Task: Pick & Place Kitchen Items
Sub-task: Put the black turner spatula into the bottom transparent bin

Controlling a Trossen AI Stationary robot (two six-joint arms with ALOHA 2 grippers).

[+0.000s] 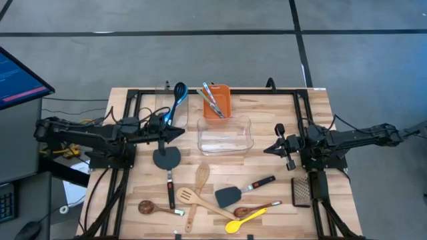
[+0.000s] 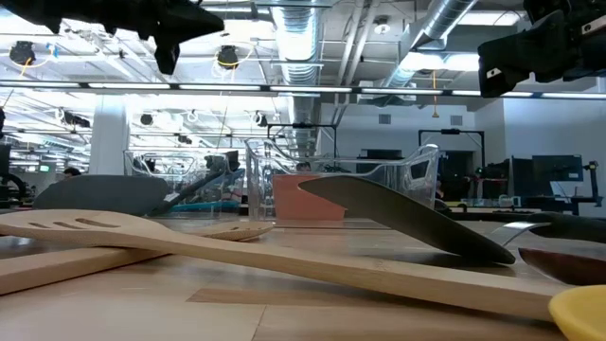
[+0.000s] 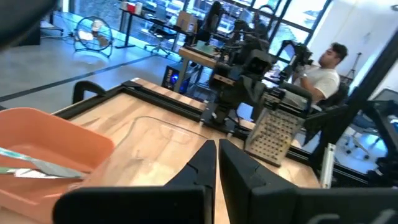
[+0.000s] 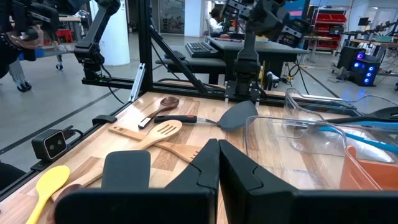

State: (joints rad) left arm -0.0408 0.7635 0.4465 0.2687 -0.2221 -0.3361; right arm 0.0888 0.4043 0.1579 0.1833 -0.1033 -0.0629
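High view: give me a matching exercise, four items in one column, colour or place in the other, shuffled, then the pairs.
Items:
1. rectangular bin
2. clear tub
3. grater
4. yellow spoon

Descriptions:
A. at the table's near edge, bowl end pointing left
B. orange, at the far edge, with utensils sticking out
C. mid-table, between the two hands, nothing in it
D. on the right side, beside the right arm's base

Pairs: 1-B, 2-C, 3-D, 4-A
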